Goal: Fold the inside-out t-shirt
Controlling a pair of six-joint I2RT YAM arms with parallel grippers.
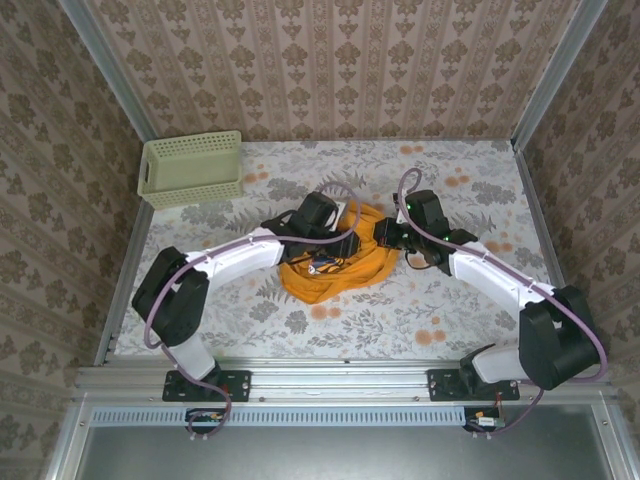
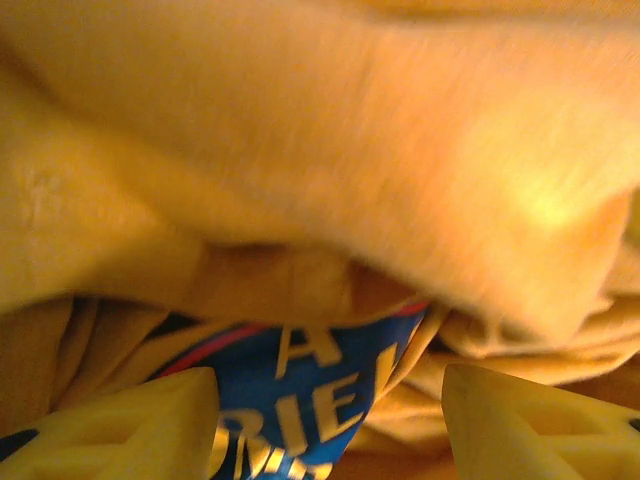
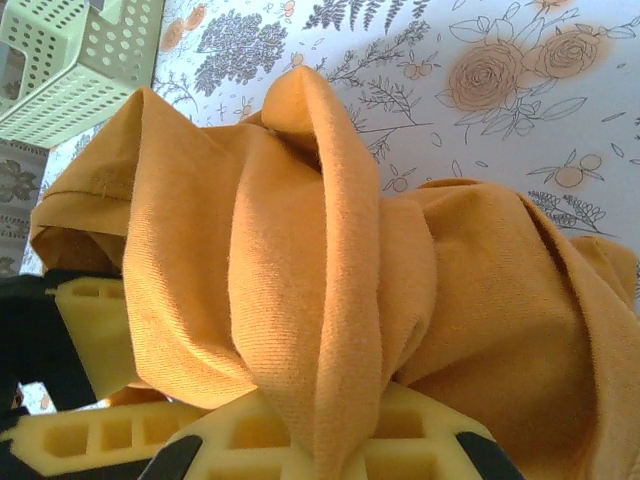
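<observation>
Two arms are bending inward over the floral table [image 1: 450, 310], both reaching the inside-out t-shirt [image 1: 340, 275], which is lying bunched mid-table. The right gripper [image 3: 310, 450] is pinching a raised fold, its fingers clamped on the cloth. The left gripper [image 2: 330, 430] is hovering, fingers apart, just above the shirt's blue print [image 2: 300, 390]. A pale green lattice basket [image 1: 192, 168] is sitting far-left, well apart.

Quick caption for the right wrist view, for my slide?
Right gripper shut on a bunched fold of the orange t-shirt, floral table and pale green basket behind.
</observation>
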